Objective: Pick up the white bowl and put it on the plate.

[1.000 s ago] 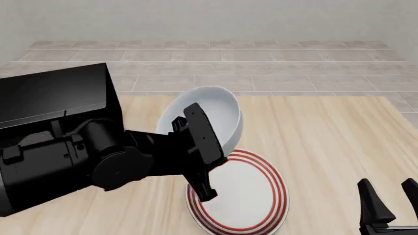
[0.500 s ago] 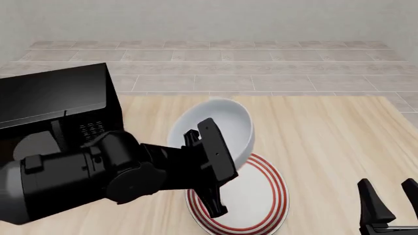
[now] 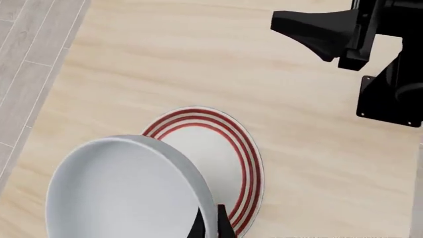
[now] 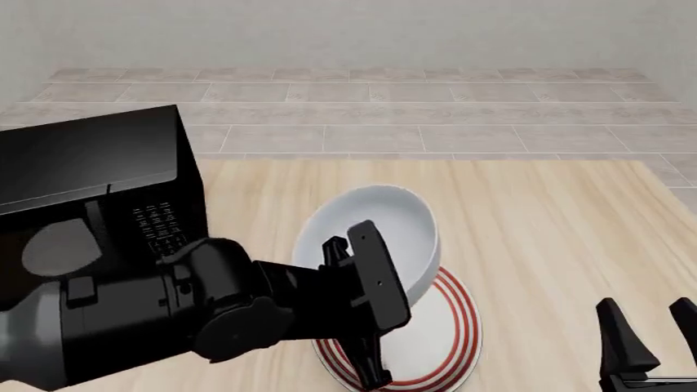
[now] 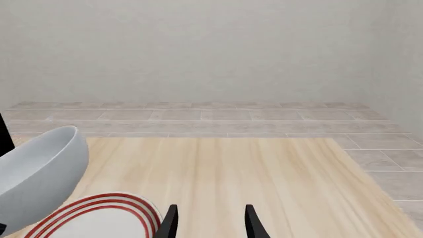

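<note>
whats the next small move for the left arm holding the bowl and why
Probably carry the deep glossy white bowl a little further over the flat red-ringed plate and level it. The left gripper pinches its rim, and the bowl hangs tilted above the plate's far edge, off-centre.

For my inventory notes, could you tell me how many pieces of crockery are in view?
2. The white bowl is held tilted in the left gripper, above the plate's far-left part. The plate lies flat on the table, partly hidden behind the arm.
</note>
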